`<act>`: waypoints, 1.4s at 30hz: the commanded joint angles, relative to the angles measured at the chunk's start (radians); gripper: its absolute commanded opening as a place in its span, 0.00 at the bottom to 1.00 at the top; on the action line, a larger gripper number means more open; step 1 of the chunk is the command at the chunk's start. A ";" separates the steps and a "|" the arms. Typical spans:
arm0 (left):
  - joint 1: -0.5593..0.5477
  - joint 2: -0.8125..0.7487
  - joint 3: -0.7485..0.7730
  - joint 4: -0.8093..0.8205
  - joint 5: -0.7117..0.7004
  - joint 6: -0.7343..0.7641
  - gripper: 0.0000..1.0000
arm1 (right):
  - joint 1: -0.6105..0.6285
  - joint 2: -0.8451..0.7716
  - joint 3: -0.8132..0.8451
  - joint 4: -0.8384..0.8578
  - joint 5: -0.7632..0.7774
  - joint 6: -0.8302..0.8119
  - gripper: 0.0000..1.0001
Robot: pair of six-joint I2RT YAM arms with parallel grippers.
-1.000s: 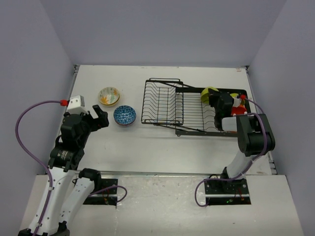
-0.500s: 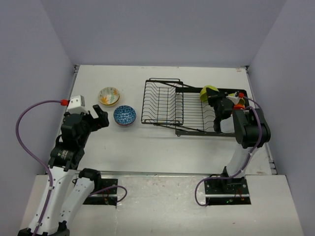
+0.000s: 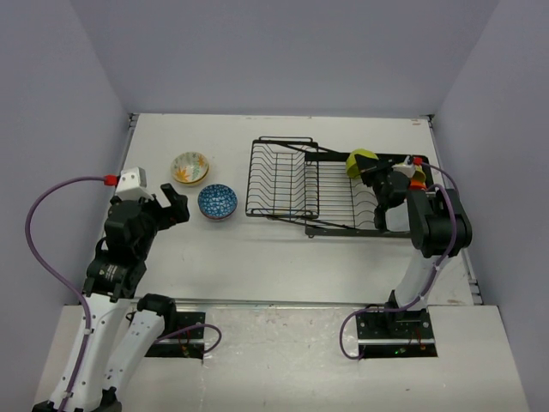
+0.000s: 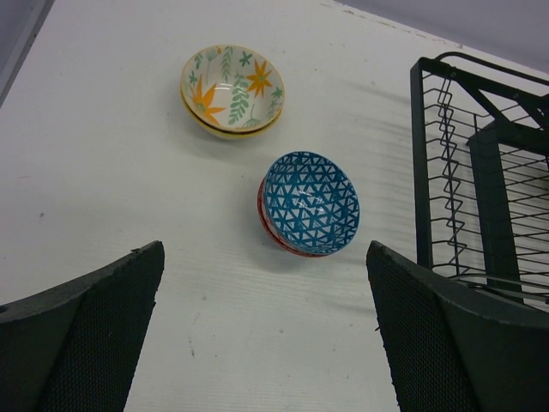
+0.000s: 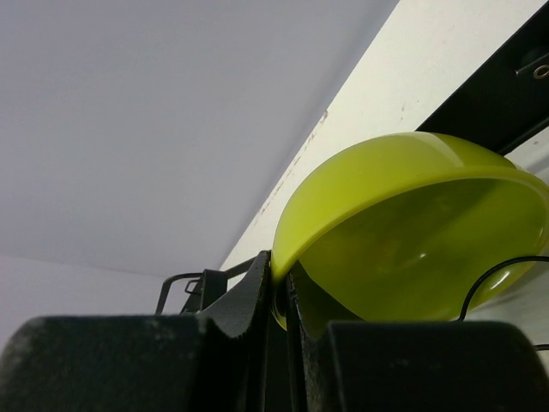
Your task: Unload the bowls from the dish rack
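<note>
At the bench's (image 3: 257, 249) near left, the left arm is bent low, its left fingers (image 4: 86, 343) spread wide above the bare surface. Beyond them a blue-patterned bowl (image 4: 309, 202) and a floral bowl (image 4: 232, 90) sit on the bench. The right arm reaches over the dish rack's (image 3: 283, 180) far right end, right fingers (image 5: 249, 300) pinching the rim of a glossy lime green bowl (image 5: 412, 232), tipped on edge. From above, the wrist hides that grip.

Glossy lime bowl (image 5: 390, 193), black wire rack (image 3: 296, 182)
</note>
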 commanded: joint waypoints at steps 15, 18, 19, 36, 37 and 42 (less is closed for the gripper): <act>0.009 0.000 -0.005 0.048 0.024 0.035 1.00 | -0.019 -0.084 0.098 0.412 -0.204 -0.090 0.00; 0.009 0.005 -0.005 0.048 0.025 0.035 1.00 | -0.019 -0.087 0.105 0.412 -0.211 -0.092 0.00; 0.010 0.006 -0.003 0.050 0.027 0.035 1.00 | -0.019 -0.088 0.105 0.412 -0.208 -0.089 0.00; 0.009 0.006 -0.003 0.051 0.028 0.037 1.00 | -0.050 -0.130 0.091 0.415 -0.105 -0.069 0.00; 0.009 0.008 -0.005 0.053 0.030 0.037 1.00 | -0.050 -0.130 0.093 0.415 -0.096 -0.069 0.00; 0.010 0.009 -0.005 0.051 0.031 0.037 1.00 | -0.051 -0.151 0.107 0.415 -0.065 -0.055 0.00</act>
